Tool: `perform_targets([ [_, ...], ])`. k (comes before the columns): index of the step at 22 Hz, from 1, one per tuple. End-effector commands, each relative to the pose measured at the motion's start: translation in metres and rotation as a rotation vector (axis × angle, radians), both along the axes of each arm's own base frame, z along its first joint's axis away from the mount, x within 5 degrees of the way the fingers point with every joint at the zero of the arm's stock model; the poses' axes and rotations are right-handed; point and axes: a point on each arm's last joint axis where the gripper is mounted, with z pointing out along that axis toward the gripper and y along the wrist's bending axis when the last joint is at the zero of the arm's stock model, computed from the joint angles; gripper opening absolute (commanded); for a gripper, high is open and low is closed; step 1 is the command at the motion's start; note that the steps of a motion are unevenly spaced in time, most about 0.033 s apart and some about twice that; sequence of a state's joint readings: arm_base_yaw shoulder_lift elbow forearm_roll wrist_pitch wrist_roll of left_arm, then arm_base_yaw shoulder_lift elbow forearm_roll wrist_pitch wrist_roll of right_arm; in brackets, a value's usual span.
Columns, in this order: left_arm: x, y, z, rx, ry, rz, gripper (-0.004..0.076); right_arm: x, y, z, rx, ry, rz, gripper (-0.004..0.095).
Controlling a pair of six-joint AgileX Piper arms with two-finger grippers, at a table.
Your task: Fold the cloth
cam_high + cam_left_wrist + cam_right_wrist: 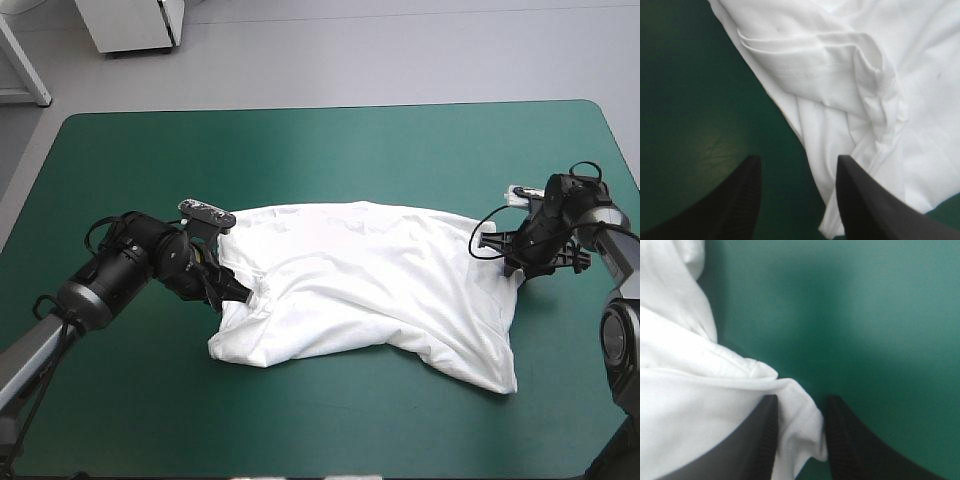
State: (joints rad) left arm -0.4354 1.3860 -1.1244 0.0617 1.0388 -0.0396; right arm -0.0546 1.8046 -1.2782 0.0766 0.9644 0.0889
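Note:
The white T-shirt (370, 280) lies spread and rumpled across the middle of the teal-green table (330, 150). My left gripper (236, 291) is raised over the shirt's left edge. In the left wrist view the left gripper (799, 172) is open over the bare cover, and the T-shirt (850, 85), with a hemmed sleeve fold, lies just beside one finger and ahead. My right gripper (516, 266) is at the shirt's right edge. In the right wrist view the right gripper (800, 412) stands narrowly open with a corner fold of the T-shirt (695, 390) between its fingers.
Bare teal-green cover surrounds the shirt on all sides, widest toward the left edge. A white cabinet (135, 25) stands on the floor beyond the table's far left.

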Motion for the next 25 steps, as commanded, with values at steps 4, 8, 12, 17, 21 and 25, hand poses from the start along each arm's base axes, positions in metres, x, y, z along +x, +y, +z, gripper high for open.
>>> perform_targets([
  [4,-0.001,0.001,0.018,-0.035,-0.082,0.003,0.0340,-0.005,0.013,0.011,-0.007,0.012,0.020,-0.0013],
  [8,-0.001,0.001,0.019,-0.037,-0.086,0.003,0.0339,-0.020,0.007,0.047,-0.080,-0.073,0.047,-0.0013],
  [12,0.001,-0.001,0.019,-0.050,-0.105,0.002,0.0339,-0.041,0.036,0.094,0.057,-0.235,0.118,-0.0013],
  [17,0.000,-0.001,0.019,-0.062,-0.100,0.004,0.0339,-0.046,0.080,0.101,0.187,-0.273,0.218,-0.0013],
  [21,-0.001,-0.004,0.019,-0.091,-0.086,0.010,0.0337,-0.035,0.106,0.083,0.207,-0.266,0.262,-0.0013],
  [25,-0.001,-0.004,0.019,-0.091,-0.086,0.010,0.0336,-0.026,0.111,0.061,0.230,-0.189,0.245,-0.0013],
])
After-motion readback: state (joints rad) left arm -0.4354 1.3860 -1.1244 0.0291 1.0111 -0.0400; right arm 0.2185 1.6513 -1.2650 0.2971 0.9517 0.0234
